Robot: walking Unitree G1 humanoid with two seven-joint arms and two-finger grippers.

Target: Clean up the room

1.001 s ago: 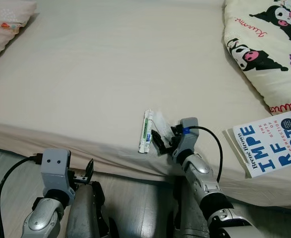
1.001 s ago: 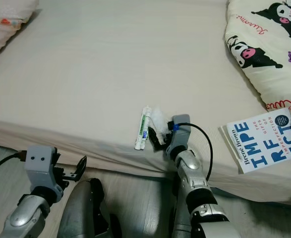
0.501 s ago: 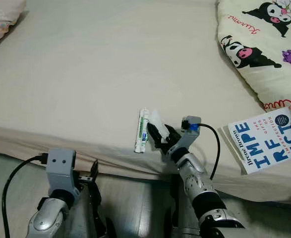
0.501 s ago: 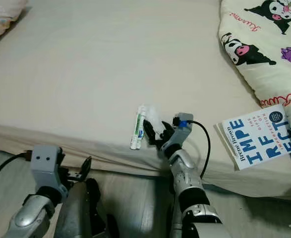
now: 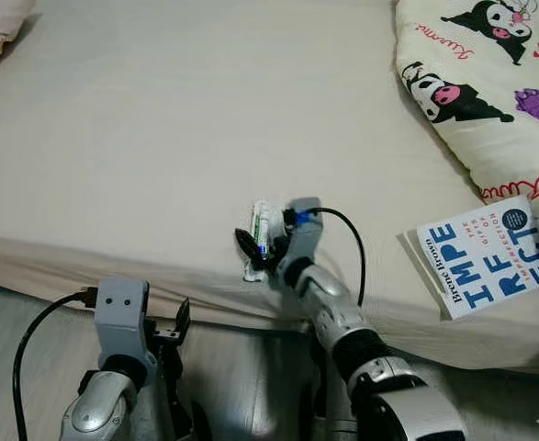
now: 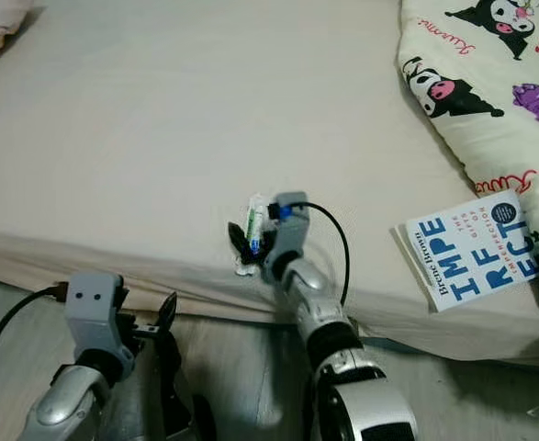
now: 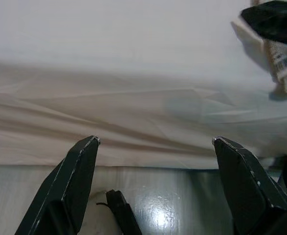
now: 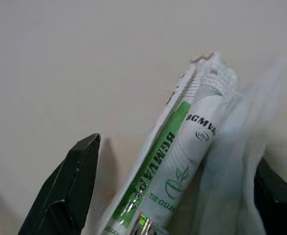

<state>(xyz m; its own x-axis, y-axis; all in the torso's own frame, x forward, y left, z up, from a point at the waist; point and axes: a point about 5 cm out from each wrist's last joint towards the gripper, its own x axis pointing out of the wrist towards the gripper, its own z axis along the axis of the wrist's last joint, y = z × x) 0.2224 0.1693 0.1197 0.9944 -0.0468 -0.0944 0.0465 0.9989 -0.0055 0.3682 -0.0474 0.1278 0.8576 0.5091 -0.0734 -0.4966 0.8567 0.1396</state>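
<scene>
Bed [image 5: 159, 138] | right gripper [image 5: 255, 246] straddles green-white packet [image 8: 182, 161], fingers apart

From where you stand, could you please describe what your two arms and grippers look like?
Both arms are jointed silver metal. Each wrist carries a grey boxy housing with a black cable looping out of it; the right one's plug is blue. The left gripper and right gripper each have two long black fingers that taper toward the tips.

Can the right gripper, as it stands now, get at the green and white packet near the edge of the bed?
Probably yes. The right gripper is already at the packet, its open fingers on either side of it. Nothing lies between; only a clear wrapper lies against the packet.
</scene>
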